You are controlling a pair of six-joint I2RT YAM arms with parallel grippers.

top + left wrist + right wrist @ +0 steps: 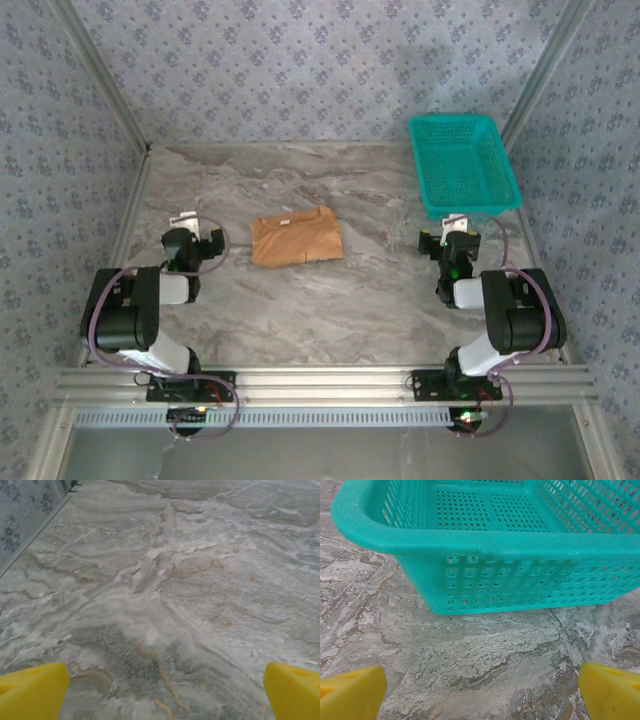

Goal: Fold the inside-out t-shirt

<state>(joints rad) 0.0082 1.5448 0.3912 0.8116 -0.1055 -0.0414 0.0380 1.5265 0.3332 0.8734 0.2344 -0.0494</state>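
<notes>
Left gripper and right gripper both gape, empty. The inside-out t-shirt lies between them on the table — long axis crosswise, nearer the left gripper.

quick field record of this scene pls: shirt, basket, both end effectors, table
shirt: tan short-sleeved cloth t-shirt, lying as a compact rectangle mid-table
basket: teal plastic mesh basket, far right, apart from the shirt
left end effector: open, holding nothing, left of the shirt
right end effector: open, holding nothing, facing the basket's near wall
surface: grey marble-patterned table
</notes>
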